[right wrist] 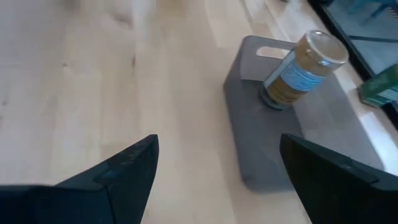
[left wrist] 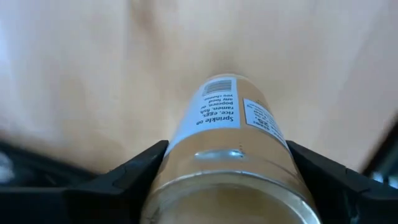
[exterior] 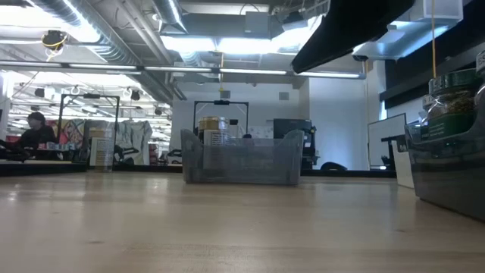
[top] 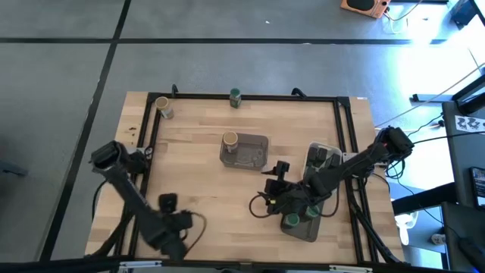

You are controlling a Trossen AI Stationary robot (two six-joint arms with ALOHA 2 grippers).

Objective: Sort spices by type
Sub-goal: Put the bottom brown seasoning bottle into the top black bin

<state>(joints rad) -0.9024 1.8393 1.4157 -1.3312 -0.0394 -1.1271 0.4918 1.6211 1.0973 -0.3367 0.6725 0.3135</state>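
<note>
Left gripper (left wrist: 227,168) clamping tan-lidded spice jar (left wrist: 227,155) between both fingers, hanging above wood table (left wrist: 93,74) near front-left edge. Right gripper (right wrist: 217,168) hovering with jaws spread, nothing between them; another tan-lidded jar (right wrist: 301,68) standing in grey tray (right wrist: 261,155) just ahead of it.

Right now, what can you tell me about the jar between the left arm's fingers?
The jar is round and clear, filled with pale tan contents, and wears a white label with black print and a barcode. It lies tilted away between the two dark fingers of the left gripper, which press its sides above the wooden table. Its lid is in sight at the near end.
</note>
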